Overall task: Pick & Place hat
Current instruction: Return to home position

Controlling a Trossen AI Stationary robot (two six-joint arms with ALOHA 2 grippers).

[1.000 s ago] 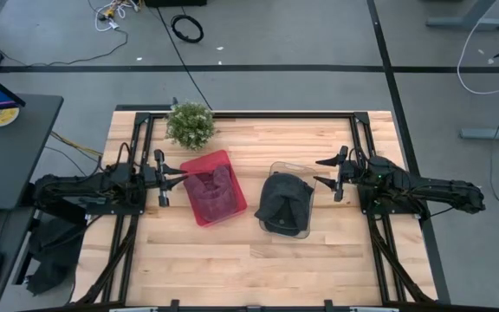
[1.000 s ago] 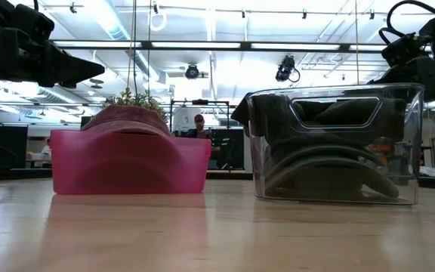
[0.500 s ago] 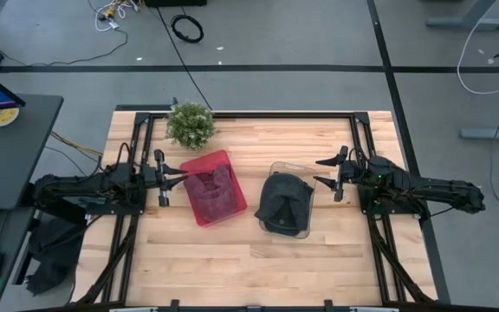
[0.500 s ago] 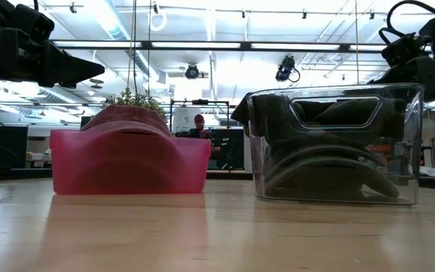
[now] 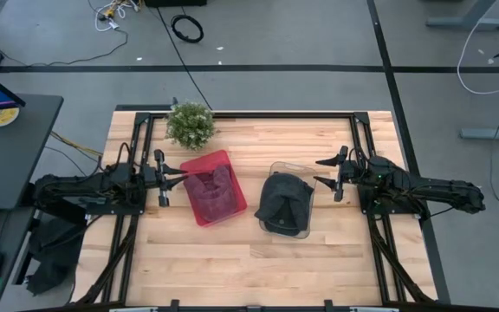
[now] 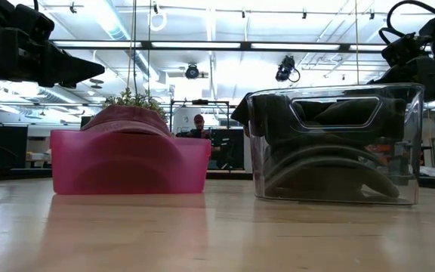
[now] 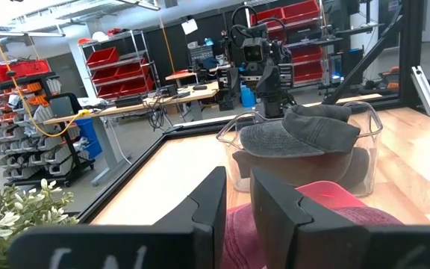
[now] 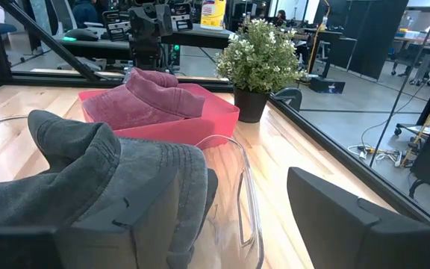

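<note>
high view: i see the red bin (image 6: 127, 166) left of centre on the table (image 5: 319, 260) with the maroon cap (image 5: 213, 189) lying in it. the transparent bin (image 5: 291, 165) stands just to its right and holds the black cap (image 5: 282, 199), which spills over that bin's left rim. my left gripper (image 5: 183, 178) hangs at the red bin's left side, fingers drawn nearly together on nothing. my right gripper (image 5: 318, 172) sits by the transparent bin's far right corner, fingers spread wide and empty. a potted plant (image 5: 190, 124) stands at the far edge, beyond the red bin.
</note>
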